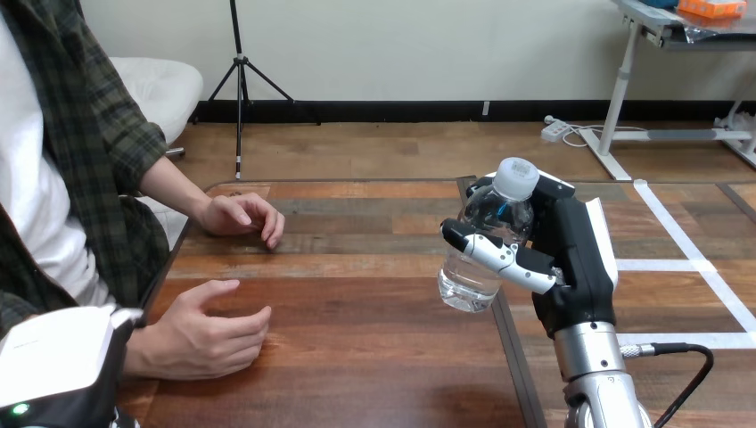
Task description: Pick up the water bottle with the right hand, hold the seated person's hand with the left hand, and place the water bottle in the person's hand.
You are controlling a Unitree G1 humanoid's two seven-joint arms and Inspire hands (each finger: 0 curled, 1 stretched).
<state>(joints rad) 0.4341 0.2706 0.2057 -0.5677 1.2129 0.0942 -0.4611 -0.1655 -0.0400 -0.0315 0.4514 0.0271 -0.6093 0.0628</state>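
Right hand (575, 259) is wrapped round the water bottle (488, 241), fingers curled across its clear body, white cap on top. The bottle looks lifted clear of the surface (374, 357), so the pickup is done, I'd say. Down at the lower left, the left hand (53, 357) sits right by the wrist of the person's near hand (209, 330); whether it grips, I cannot tell. That near hand rests loosely curled, well apart from the bottle. The person's far hand (239, 217) lies on the surface beyond. Left to do: the hand-hold, the carry across, the placing.
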